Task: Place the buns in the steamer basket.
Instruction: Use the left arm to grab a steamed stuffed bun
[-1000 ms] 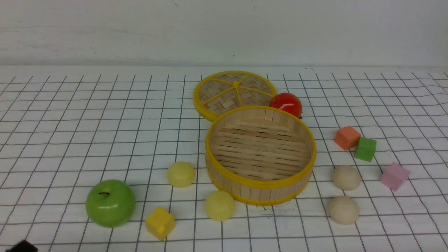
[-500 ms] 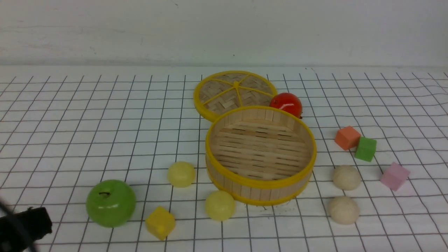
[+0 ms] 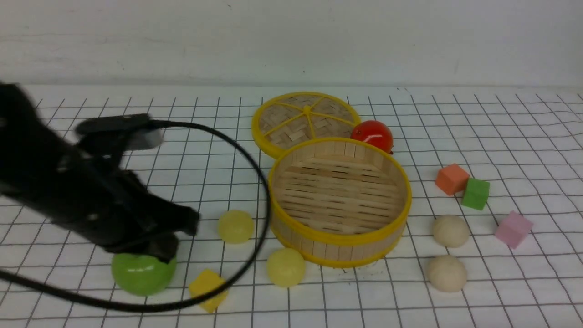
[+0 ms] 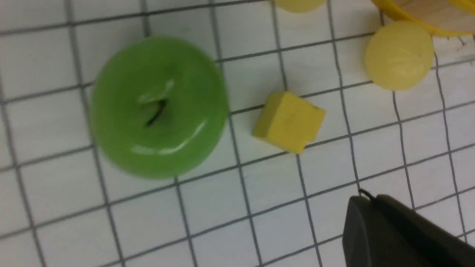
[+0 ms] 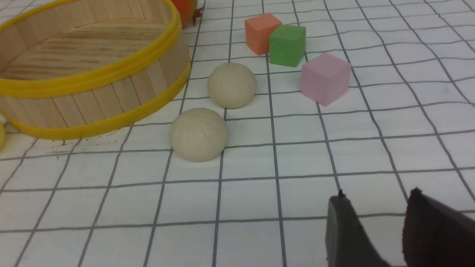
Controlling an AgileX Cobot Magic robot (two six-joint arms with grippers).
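Swung in since a second ago, my left gripper (image 3: 180, 234) hangs over the green apple (image 3: 142, 275); it is clenched. A yellow bun (image 3: 235, 226) lies just beyond.

At the front view's lower left, a glossy green apple (image 3: 141, 275), a yellow cube (image 3: 208, 290) and a looping black cable (image 3: 191, 124) crowd the two pale yellow dome-shaped buns (image 3: 235, 226) (image 3: 285, 267), whereas at lower right the two beige-white buns (image 3: 450, 231) (image 3: 447, 273) sit on open gridded cloth (image 3: 524, 291), a pink cube (image 3: 513, 229) the nearest obstacle.
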